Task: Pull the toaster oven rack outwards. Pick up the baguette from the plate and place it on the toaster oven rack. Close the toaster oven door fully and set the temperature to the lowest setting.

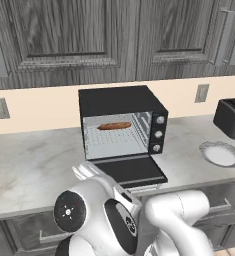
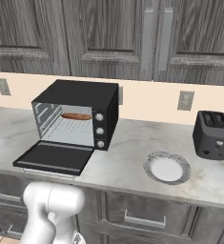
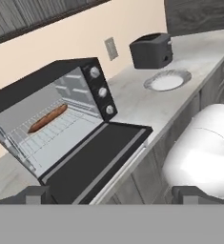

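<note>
Arm (image 1: 174, 220): glossy white rounded shells with black joint bands. One round black end cap (image 1: 69, 211) bears small white and red marks.

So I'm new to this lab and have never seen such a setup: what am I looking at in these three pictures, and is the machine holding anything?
It is a rendered kitchen with a white robot arm on a driving base. Two pictures come from cameras on the base, behind the arm to its left and right. The third comes from a camera on the hand, looking along the gripper; its fingers stand wide apart, holding nothing. On the counter stands the toaster oven, its door folded down flat. The baguette lies on the rack inside. Beside it are the plate, with nothing on it, and a smaller black toaster.
</note>
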